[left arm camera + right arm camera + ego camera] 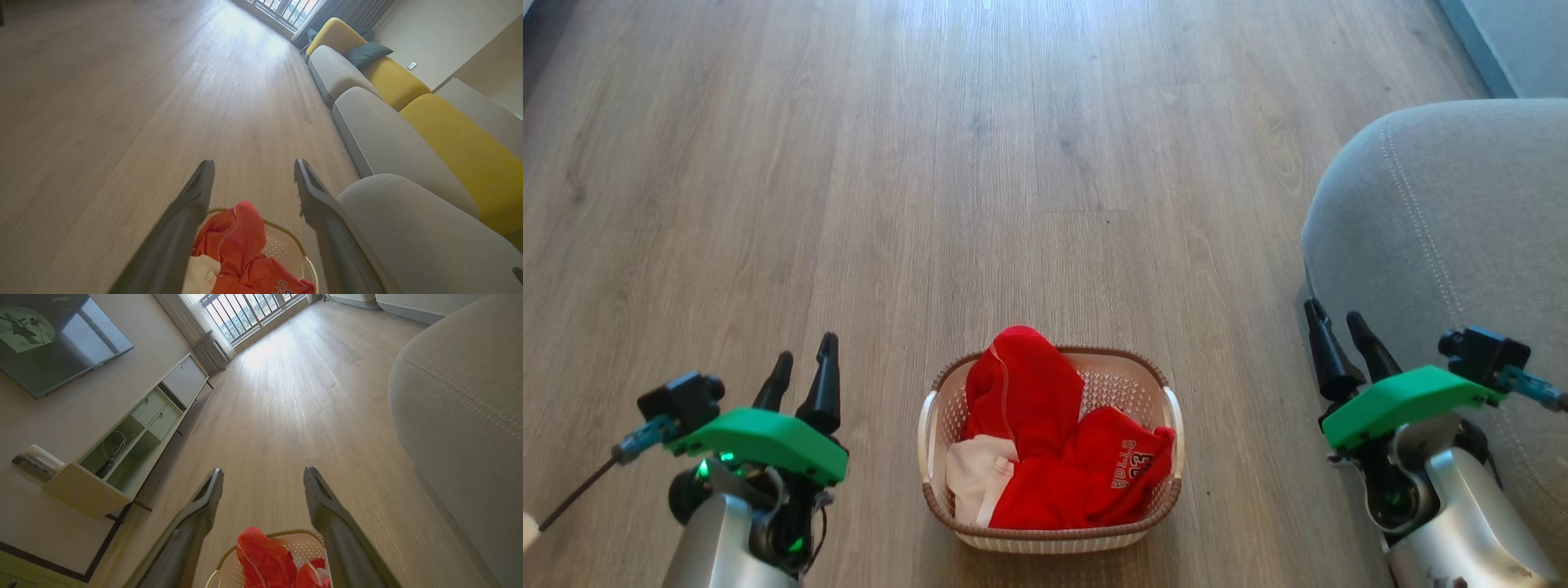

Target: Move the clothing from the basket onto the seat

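Both flanking clothing (1045, 441), left claw (806, 346), right claw (1332, 309)

Pale wood-plank floor (1045, 163), sunlit near a barred window (245, 312) — dark television (53, 335) on a cream wall (135, 363) above a low open cabinet (157, 416); yellow sofa backs (461, 155), dark pillow (365, 54).
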You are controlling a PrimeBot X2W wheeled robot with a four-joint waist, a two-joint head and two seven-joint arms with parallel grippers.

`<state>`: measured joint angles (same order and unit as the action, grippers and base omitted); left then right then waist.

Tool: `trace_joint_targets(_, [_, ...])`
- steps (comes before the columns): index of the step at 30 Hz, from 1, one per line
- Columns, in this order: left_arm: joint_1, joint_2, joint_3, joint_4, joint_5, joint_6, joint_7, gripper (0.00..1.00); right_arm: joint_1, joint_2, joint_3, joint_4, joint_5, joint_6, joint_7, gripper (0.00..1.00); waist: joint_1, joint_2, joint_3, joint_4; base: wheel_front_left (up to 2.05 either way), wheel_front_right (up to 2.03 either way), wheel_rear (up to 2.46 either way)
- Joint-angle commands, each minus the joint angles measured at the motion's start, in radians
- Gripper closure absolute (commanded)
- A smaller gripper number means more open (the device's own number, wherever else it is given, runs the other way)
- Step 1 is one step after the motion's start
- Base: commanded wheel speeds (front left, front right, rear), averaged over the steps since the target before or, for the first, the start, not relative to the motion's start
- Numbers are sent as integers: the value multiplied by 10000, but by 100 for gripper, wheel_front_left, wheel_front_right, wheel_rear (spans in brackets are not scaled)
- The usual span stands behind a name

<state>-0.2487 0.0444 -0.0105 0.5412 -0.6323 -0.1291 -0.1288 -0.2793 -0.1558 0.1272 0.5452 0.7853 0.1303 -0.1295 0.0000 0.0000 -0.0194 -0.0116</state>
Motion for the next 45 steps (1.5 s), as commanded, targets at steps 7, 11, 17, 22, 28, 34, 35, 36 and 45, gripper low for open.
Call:
trace_joint_targets(7, [-916,236,134,-73,1101,-11,-358,0,-893,-239,421,-34,-890,3,-343,0,0,0,-13,15,0,0,0])
trace_joint_targets(11, [-1044,243,148,14,1602,-11,-475,0,-1056,-306,546,75,-1286,4,-461,0,0,0,-22,15,0,0,0])
trace_joint_targets(17, [-1224,241,195,179,2354,-12,-650,0,-1307,-386,683,367,-1912,4,-637,0,0,0,-40,3,0,0,0])
trace_joint_targets(22, [-1337,232,282,282,2864,-13,-767,0,-1479,-429,775,525,-2350,4,-755,0,0,0,-45,-15,0,0,0])
trace_joint_targets(28, [-1517,219,435,421,3677,-12,-943,0,-1706,-496,878,693,-3010,4,-932,0,0,0,-50,-30,0,0,0])
trace_joint_targets(34, [-1700,197,570,594,4464,-13,-1118,0,-1882,-546,934,834,-3666,4,-1108,0,0,0,-72,-29,0,0,0])
trace_joint_targets(35, [-1727,192,597,638,4595,-3,-1147,0,-1915,-559,936,861,-3780,4,-1138,0,0,0,-74,-28,0,0,0])
trace_joint_targets(36, [-1758,188,629,676,4728,21,-1176,0,-1948,-569,937,894,-3893,4,-1167,0,0,0,-76,-26,0,0,0])
trace_joint_targets(45, [-1933,150,799,903,5426,49,-1330,0,-2186,-619,877,1146,-4590,4,-1322,0,0,0,-48,-40,0,0,0])
